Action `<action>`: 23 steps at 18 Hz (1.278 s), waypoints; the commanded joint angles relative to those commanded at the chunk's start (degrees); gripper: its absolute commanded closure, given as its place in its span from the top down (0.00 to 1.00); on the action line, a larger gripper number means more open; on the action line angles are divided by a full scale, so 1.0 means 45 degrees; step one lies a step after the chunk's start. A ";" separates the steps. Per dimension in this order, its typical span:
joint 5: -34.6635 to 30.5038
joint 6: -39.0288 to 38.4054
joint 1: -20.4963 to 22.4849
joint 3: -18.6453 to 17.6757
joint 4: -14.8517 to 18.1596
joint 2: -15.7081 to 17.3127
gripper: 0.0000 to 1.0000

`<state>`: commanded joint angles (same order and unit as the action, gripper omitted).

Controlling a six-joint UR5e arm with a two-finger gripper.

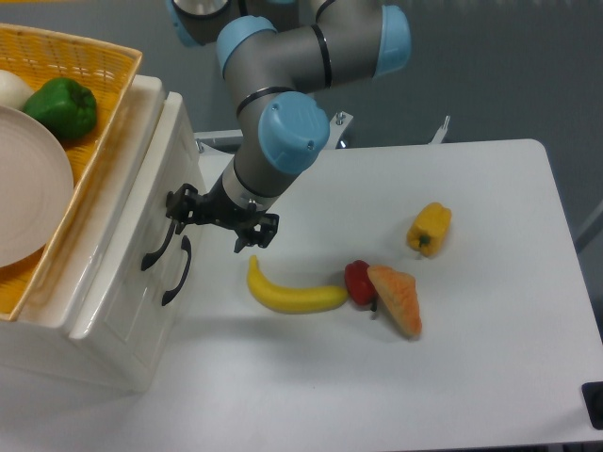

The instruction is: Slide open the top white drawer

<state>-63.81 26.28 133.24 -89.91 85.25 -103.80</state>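
Note:
The top white drawer (162, 155) is the upper front of a glossy white cabinet at the left, and its curved black handle (156, 240) runs down the front. It sits shut, flush with the lower drawer front (141, 320). My gripper (216, 223) is open and holds nothing. It hovers just right of the cabinet, with one fingertip (177, 204) at the upper end of the top handle and the other out over the table. Whether the fingertip touches the handle I cannot tell.
A yellow woven basket (104, 122) on the cabinet holds a green pepper (61, 106) and a white plate (28, 193). On the table lie a banana (292, 292), a red pepper (358, 281), an orange wedge (398, 299) and a yellow pepper (429, 229).

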 joint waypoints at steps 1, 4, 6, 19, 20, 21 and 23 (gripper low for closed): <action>0.0000 -0.0019 -0.0019 0.0000 0.0000 0.0019 1.00; -0.0039 -0.0020 -0.0117 0.0000 0.0000 -0.0039 1.00; -0.0039 -0.0020 -0.0195 0.0000 0.0000 -0.0039 1.00; -0.0059 -0.0039 -0.0332 -0.0039 -0.0039 -0.0136 1.00; -0.0059 -0.0039 -0.0351 -0.0039 -0.0058 -0.0156 1.00; -0.0078 -0.0039 -0.0390 -0.0039 -0.0059 -0.0176 1.00; -0.0078 -0.0059 -0.0507 -0.0058 -0.0059 -0.0253 1.00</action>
<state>-64.16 26.02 130.96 -90.17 84.99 -104.94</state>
